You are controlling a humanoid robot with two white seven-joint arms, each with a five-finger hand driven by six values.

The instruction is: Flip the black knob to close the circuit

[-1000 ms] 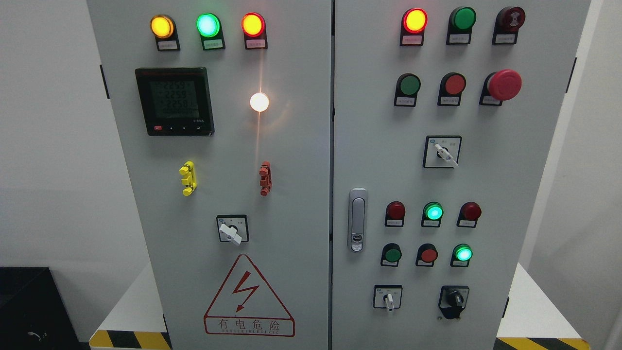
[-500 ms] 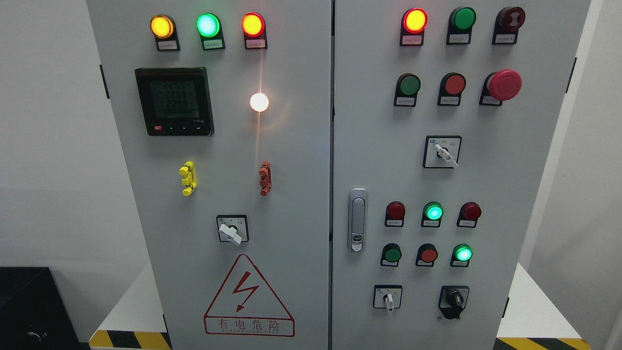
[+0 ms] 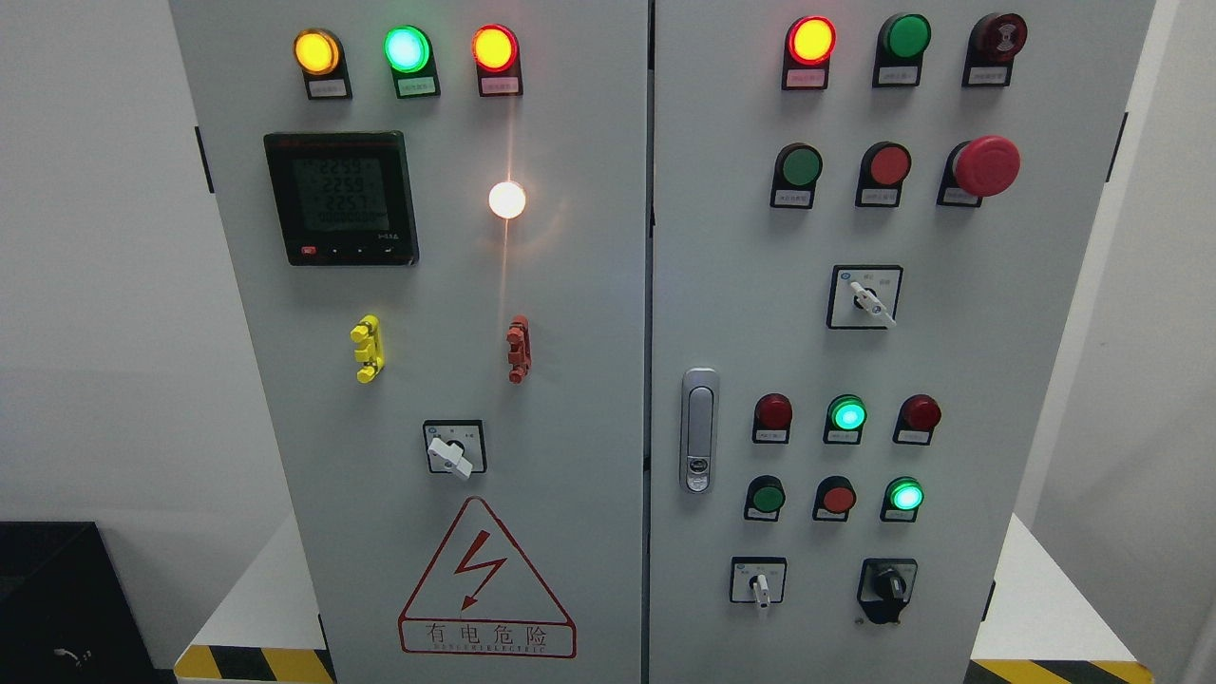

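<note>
White walls (image 3: 104,285) flank a dark box (image 3: 57,598) at lower left.

The cabinet (image 3: 570,313) is showing pale grey doors. A black knob (image 3: 889,581) is sitting on a black plate. A big red mushroom button (image 3: 986,165) is standing out, green lamps (image 3: 847,414) are glowing, and a red-edged white warning triangle (image 3: 486,579) is carrying a red bolt. Yellow-and-black stripes (image 3: 255,663) are edging the white base.

I can read 有电危险 on the red triangle sign (image 3: 486,579) with the lightning bolt. The screen (image 3: 341,198) shows numbers like 2259. The small labels are too tiny.
</note>
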